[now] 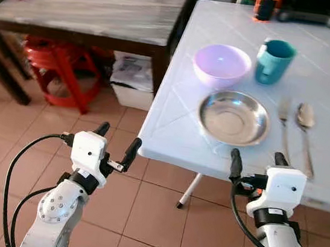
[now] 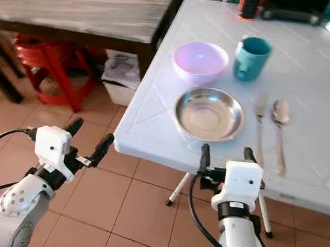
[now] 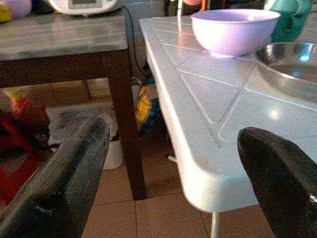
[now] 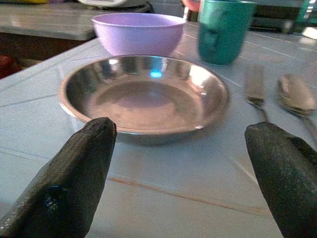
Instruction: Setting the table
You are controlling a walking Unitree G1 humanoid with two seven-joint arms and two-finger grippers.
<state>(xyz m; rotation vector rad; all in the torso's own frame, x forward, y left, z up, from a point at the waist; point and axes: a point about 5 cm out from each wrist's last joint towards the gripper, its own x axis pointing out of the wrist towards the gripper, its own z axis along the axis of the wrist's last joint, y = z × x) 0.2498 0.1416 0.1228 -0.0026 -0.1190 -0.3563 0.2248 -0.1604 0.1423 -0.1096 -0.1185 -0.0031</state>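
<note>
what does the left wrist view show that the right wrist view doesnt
Left wrist view alone: the white table's corner edge, the dark wooden table's leg and the tiled floor. Right wrist view alone: the fork and spoon beside the steel plate. Both share the purple bowl, the steel plate, the teal cup and an open gripper's black fingers.

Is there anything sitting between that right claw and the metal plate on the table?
Nothing visible. The right gripper, fingers open, sits at the white table edge, and only bare tabletop separates it from the steel plate. The fork and spoon lie off to its right.
</note>
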